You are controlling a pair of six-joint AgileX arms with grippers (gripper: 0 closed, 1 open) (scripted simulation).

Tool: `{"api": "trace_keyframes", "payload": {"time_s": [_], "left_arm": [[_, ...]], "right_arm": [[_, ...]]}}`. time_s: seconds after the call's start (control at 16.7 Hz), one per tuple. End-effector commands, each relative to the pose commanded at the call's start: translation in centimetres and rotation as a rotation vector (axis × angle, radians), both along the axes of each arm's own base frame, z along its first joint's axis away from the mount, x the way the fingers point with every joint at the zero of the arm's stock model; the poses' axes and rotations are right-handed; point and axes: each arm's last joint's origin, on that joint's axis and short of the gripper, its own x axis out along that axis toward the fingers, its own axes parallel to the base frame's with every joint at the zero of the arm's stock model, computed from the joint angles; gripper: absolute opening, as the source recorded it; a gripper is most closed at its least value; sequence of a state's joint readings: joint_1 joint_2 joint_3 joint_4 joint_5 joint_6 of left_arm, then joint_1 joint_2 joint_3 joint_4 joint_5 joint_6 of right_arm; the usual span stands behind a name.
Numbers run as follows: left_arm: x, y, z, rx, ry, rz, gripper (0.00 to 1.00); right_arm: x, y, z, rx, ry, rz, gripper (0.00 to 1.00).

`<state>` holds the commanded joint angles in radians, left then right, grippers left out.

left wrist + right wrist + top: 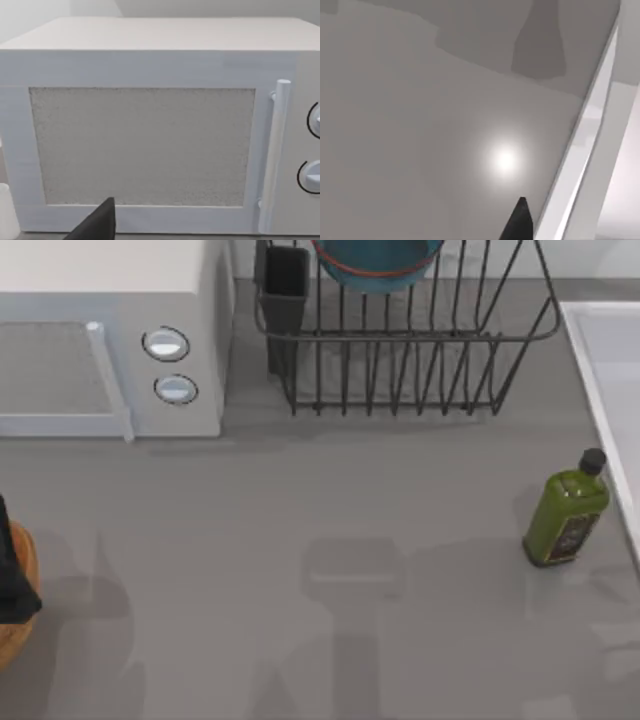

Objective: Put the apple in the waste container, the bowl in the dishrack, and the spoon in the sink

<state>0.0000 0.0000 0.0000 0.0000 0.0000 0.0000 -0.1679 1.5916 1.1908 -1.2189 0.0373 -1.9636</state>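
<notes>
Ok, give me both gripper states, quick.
Left gripper: by the microwave, state cannot be told.
Right gripper: beside the sink rim, state cannot be told.

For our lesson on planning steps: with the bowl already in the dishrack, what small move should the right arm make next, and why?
Probably shift the right gripper sideways across the sink rim, above the basin. Its wrist view puts it over bare table right beside that raised rim, and the sink is one of the task's targets. The left gripper sits by the microwave.
</notes>
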Motion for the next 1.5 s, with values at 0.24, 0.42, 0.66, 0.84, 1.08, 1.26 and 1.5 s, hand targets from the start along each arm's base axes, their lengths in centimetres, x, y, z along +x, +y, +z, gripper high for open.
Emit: {"api": "trace_keyframes", "payload": {"time_s": [0.24, 0.42, 0.66, 0.84, 1.08, 1.26, 1.5], "left_arm": [[0.0, 0.0, 0.0, 0.000, 0.000, 0.000, 1.00], [0.0, 0.0, 0.0, 0.000, 0.000, 0.000, 1.00], [0.0, 0.0, 0.0, 0.000, 0.000, 0.000, 1.00], [0.0, 0.0, 0.0, 0.000, 0.000, 0.000, 1.00], [0.0, 0.0, 0.0, 0.000, 0.000, 0.000, 1.00], [0.0, 0.0, 0.0, 0.000, 0.000, 0.000, 1.00], [0.0, 0.0, 0.0, 0.000, 0.000, 0.000, 1.00]], "right_arm": [[6.7, -0.8, 1.4, 0.005, 0.024, 0.024, 0.00], [12.3, -1.4, 2.0, 0.003, 0.010, 0.031, 0.00], [18.2, -2.1, 1.5, 0.000, -0.024, 0.023, 0.00], [20.8, -2.3, 0.0, 0.000, -0.043, 0.007, 0.00], [22.4, -2.3, -2.0, 0.001, -0.052, -0.017, 0.00], [22.7, -2.3, -2.6, 0.001, -0.057, -0.028, 0.00], [22.7, -2.6, -2.7, 0.000, -0.056, -0.035, 0.00]]}}
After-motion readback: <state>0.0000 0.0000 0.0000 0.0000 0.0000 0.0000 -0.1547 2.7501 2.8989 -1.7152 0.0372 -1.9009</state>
